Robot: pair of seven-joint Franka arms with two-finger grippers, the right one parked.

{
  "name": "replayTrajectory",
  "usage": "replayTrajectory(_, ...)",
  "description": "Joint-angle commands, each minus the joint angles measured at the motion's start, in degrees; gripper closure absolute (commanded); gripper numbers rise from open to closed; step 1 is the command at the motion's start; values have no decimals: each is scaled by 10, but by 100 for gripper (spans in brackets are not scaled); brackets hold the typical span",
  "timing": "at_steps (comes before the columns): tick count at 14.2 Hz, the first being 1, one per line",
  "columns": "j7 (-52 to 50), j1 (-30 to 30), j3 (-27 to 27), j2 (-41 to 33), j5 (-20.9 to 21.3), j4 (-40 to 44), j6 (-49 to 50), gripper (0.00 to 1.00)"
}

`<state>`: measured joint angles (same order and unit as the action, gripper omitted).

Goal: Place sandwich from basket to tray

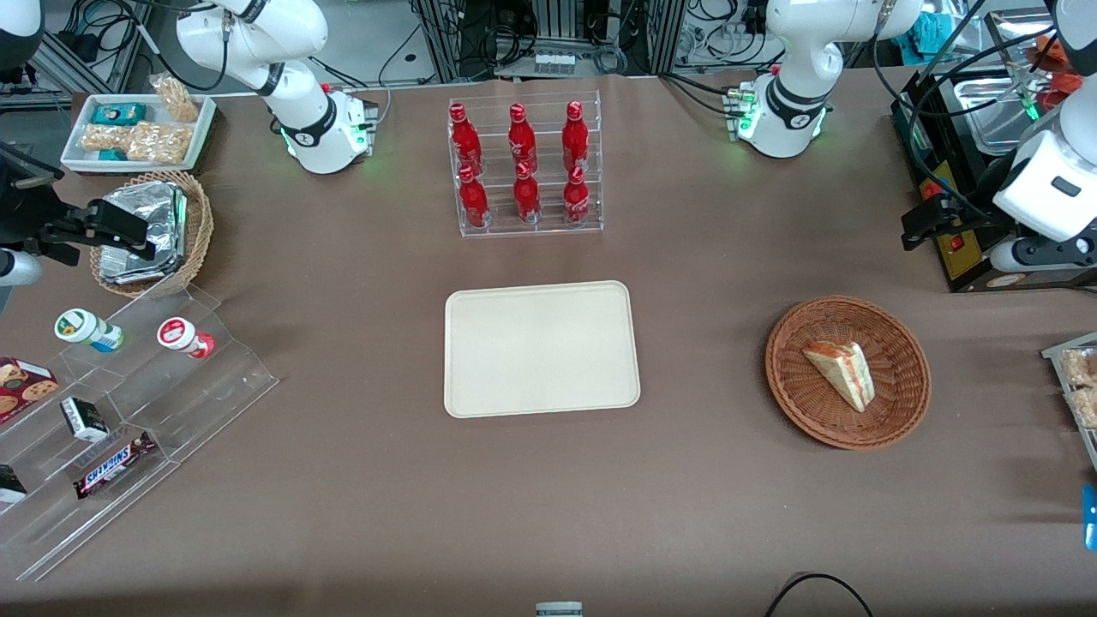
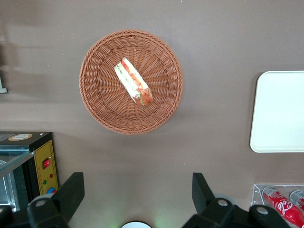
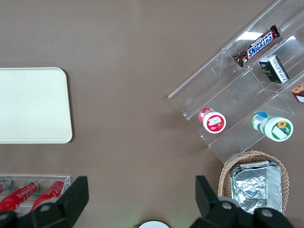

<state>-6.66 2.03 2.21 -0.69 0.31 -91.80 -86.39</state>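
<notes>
- The sandwich (image 1: 841, 374) is lying in the basket (image 1: 900, 343), well inside the reddish-brown rim, wrapped wedge on its side with the red and green filling showing; nothing is touching it.
- The basket is sitting on the brown table (image 1: 703, 514) toward the working arm's end; the tray (image 1: 540, 349) is resting bare at mid-table, well apart from it.
- The gripper (image 2: 135, 194) is hanging high above the table near the basket, not over the sandwich; its fingers (image 2: 71, 192) are spread wide apart and holding nothing.
- The rack of red bottles (image 1: 523, 167) is standing farther from the front camera than the tray.
</notes>
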Motion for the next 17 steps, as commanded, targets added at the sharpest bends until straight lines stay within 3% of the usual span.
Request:
replayTrajectory(1,2,5,-5,3,-2,-14,7,0)
replayTrajectory(6,3,-12,-7,47,2,-64,-37,0)
replayTrajectory(14,0,-50,-8,62,-2,-312,-434,0)
replayTrajectory(17,-62,-54,-7,84,-7,-332,-489,0)
